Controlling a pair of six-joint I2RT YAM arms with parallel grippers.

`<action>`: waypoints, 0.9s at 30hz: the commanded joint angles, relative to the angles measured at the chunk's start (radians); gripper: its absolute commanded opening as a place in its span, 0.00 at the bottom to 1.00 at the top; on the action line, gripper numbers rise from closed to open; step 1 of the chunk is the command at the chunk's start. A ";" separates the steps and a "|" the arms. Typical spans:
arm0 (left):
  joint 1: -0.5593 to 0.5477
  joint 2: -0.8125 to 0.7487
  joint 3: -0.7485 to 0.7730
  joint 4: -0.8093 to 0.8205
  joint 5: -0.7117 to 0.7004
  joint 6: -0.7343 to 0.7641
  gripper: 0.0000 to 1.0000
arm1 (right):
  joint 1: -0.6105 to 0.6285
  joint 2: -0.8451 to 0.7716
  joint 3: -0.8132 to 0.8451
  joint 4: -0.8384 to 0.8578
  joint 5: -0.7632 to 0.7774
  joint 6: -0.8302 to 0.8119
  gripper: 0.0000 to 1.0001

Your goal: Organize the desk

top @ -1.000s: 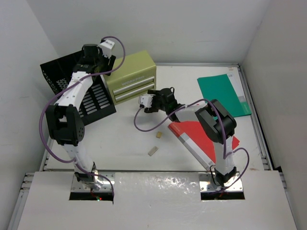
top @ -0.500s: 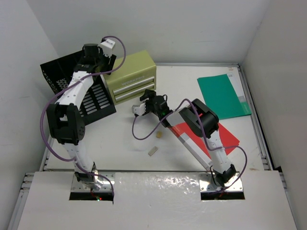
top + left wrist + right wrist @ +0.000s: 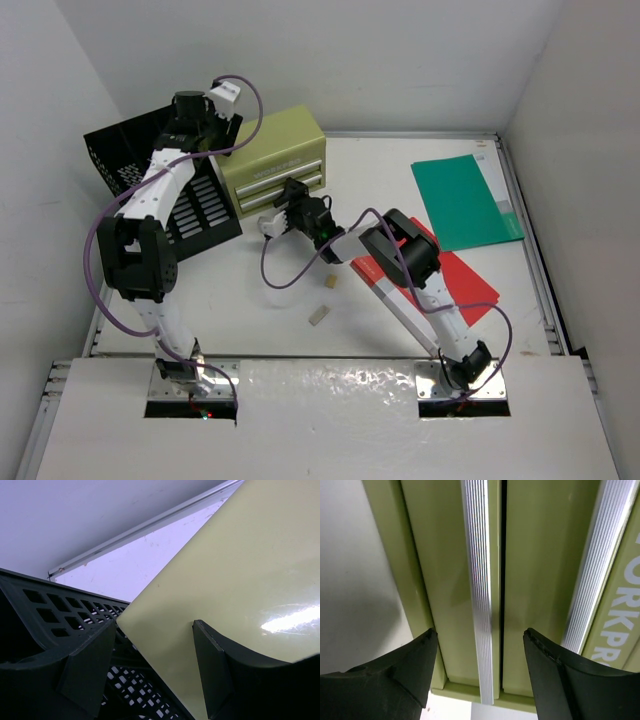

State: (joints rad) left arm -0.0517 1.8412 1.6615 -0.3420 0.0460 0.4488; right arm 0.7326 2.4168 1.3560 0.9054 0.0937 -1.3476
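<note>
The desk (image 3: 265,295), spanning the frame's centre, is awaiting tidying: you are holding the right gripper (image 3: 480,632) spread before the drawer box's (image 3: 268,150) lower handle (image 3: 479,580), which probably calls for closing and pulling, with the left gripper (image 3: 155,630) gaping over its top corner.

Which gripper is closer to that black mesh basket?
Left. The left gripper is at the top corner of the olive drawer box, right next to the black basket; the right gripper faces the box's drawer fronts, farther from it.
</note>
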 commanded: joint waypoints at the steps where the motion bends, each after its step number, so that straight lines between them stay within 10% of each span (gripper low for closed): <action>1: -0.010 0.021 -0.014 -0.071 -0.006 0.022 0.62 | -0.002 0.034 0.052 -0.013 0.020 -0.012 0.67; 20: -0.010 0.026 -0.008 -0.075 -0.005 0.025 0.62 | -0.004 0.125 0.193 -0.069 0.054 0.005 0.54; 27: -0.010 0.027 -0.002 -0.078 -0.009 0.028 0.62 | -0.004 0.134 0.167 0.021 0.067 0.010 0.14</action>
State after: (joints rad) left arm -0.0517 1.8412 1.6615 -0.3412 0.0452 0.4667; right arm 0.7345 2.5275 1.5257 0.9009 0.1646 -1.3621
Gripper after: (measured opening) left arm 0.617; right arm 0.215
